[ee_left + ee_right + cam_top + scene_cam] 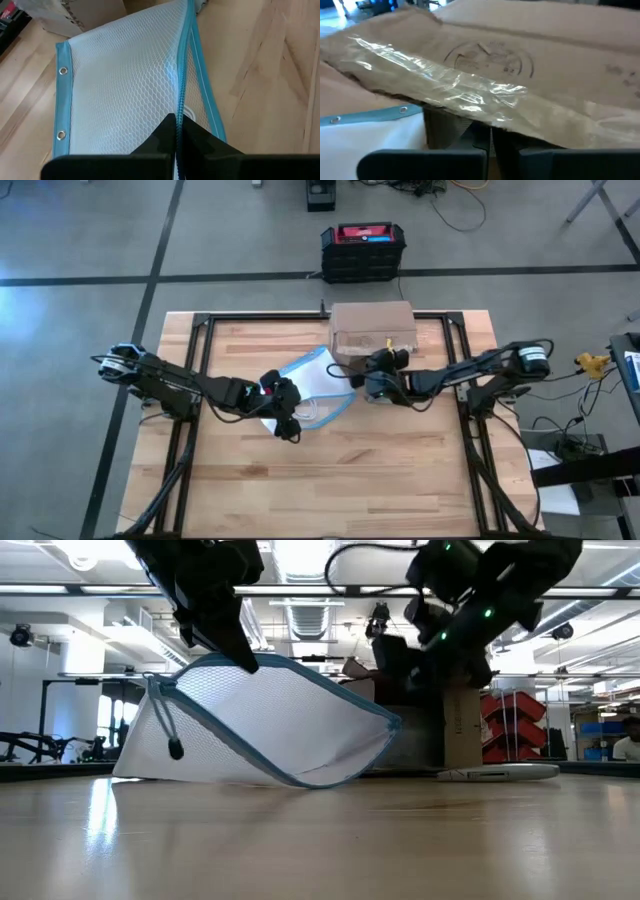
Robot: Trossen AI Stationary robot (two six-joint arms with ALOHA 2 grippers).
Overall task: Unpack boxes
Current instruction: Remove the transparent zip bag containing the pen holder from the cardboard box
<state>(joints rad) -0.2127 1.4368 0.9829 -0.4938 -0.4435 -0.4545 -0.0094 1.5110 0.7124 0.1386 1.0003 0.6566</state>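
Left hand (284,402) sits over the middle of the bench (400,480), fingers pressed together on the zipper edge of the mesh pouch (312,380), the blue-trimmed clear one. In the left wrist view the two dark fingers meet right on the zipper line, so it is pinching the pouch. The low view shows the pouch (270,725) lifted at one edge and sagging, its lower side touching the bench. The pouch lies outside the box, its far corner just beside the box.

Box (372,330) next: brown cardboard, at the back edge of the bench, centre-right, clear tape strip across it. In the right wrist view the box (520,75) fills the frame and the shiny tape (445,85) runs along a flap edge. Flaps look mostly down from above; can't tell if anything remains inside.

Right hand (375,375) is right at the box's near side, touching or nearly so. Fingers look close together in its wrist view, tips hidden under the box flap, so I cannot tell if it grips anything.

Judgement: one item, the pouch, is out, or nearly free of the box. Left to do: set the pouch down clear of the box, check the box for more. Only one box is on the bench. A black-and-red case (363,250) stands on the floor behind.
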